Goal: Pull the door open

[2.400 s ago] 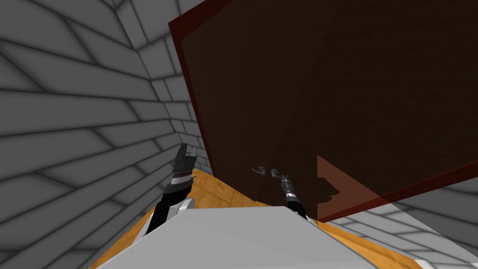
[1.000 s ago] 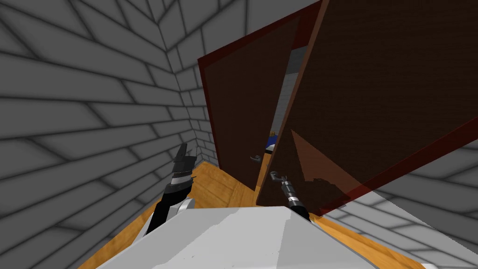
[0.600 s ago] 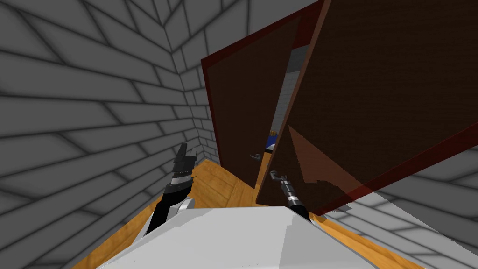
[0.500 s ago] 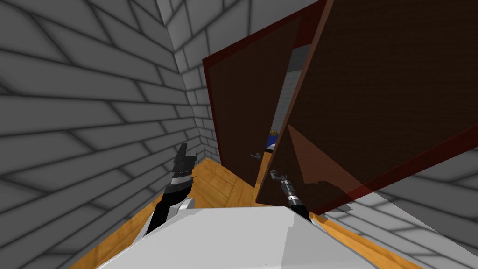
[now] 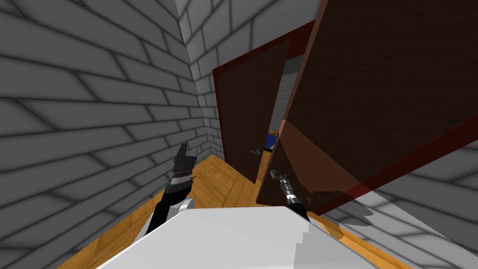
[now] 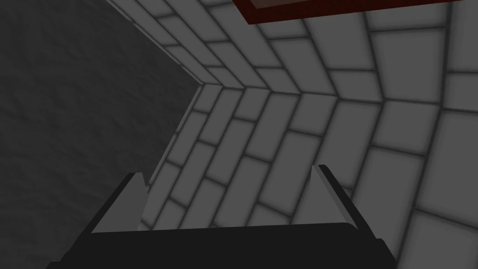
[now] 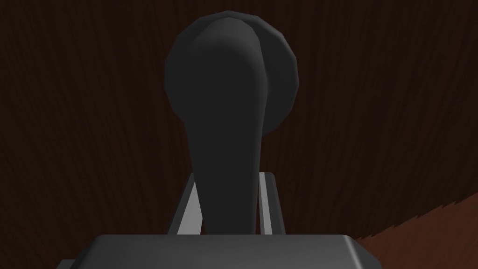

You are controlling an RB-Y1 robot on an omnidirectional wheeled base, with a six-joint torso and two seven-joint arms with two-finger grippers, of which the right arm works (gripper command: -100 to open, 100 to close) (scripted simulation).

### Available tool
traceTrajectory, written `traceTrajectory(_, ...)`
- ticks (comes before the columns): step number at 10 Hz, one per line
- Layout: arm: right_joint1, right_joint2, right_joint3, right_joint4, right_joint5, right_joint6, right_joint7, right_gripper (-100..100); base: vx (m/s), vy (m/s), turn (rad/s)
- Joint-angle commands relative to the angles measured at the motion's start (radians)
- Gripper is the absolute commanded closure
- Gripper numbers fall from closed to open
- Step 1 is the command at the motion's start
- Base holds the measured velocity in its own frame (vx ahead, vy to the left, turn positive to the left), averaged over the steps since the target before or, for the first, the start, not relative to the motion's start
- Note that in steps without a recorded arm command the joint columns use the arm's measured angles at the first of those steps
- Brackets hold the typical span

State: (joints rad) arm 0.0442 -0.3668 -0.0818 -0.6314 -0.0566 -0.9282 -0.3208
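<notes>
A dark brown double door fills the upper right of the head view. Its right leaf (image 5: 373,93) stands swung toward me, and the left leaf (image 5: 247,116) stays in its dark red frame. My right gripper (image 5: 280,180) is shut on the right leaf's dark lever handle (image 5: 274,174); in the right wrist view both fingers (image 7: 267,201) press the sides of the handle (image 7: 228,130) against the brown panel. The left leaf carries its own small handle (image 5: 255,151). My left gripper (image 5: 183,152) hangs open by the grey brick wall, far from the door, nothing between its fingers (image 6: 326,196).
Grey brick walls (image 5: 93,116) close in on my left and meet at a corner beside the door. The floor (image 5: 219,182) is orange wood. Through the gap between the leaves a lighter room with a small blue object (image 5: 271,138) shows.
The right leaf went from flush with the left leaf to swung toward me, held by my right gripper. In the last second the gap widened slightly and my view shifted. The left arm stayed put.
</notes>
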Motion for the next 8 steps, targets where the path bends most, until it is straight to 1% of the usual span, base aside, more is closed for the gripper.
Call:
traceTrajectory(1, -0.011, 0.013, 0.022, -0.001, 0.002, -0.004, 0.001, 100, -0.227, -0.045, 0.227)
traceTrajectory(3, -0.023, 0.014, 0.031, 0.009, -0.001, -0.006, 0.003, 100, -0.246, -0.095, 0.175)
traceTrajectory(5, -0.032, 0.015, 0.038, 0.016, -0.003, -0.007, 0.004, 100, -0.199, -0.085, 0.122)
traceTrajectory(6, -0.032, 0.015, 0.038, 0.016, -0.003, -0.007, 0.004, 100, -0.141, -0.058, 0.056)
traceTrajectory(7, -0.040, 0.009, 0.034, 0.041, -0.004, -0.018, 0.003, 100, -0.051, -0.021, 0.002)
traceTrajectory(8, -0.014, -0.004, 0.045, 0.032, 0.001, -0.038, -0.014, 100, -0.152, -0.001, 0.194)
